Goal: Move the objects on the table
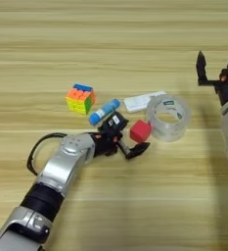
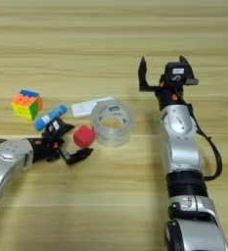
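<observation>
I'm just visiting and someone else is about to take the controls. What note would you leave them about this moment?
Left end effector: open, fingers on either side of the small red cube, not closed on it.
Right end effector: open, idle at the far right, away from the items.
On the wooden table: puzzle cube at left, blue-capped glue stick beside it, flat white stick behind the clear tape roll, red cube next to the roll.
Done: nothing lifted yet.
Left: grasp the red cube, then move the others.
</observation>
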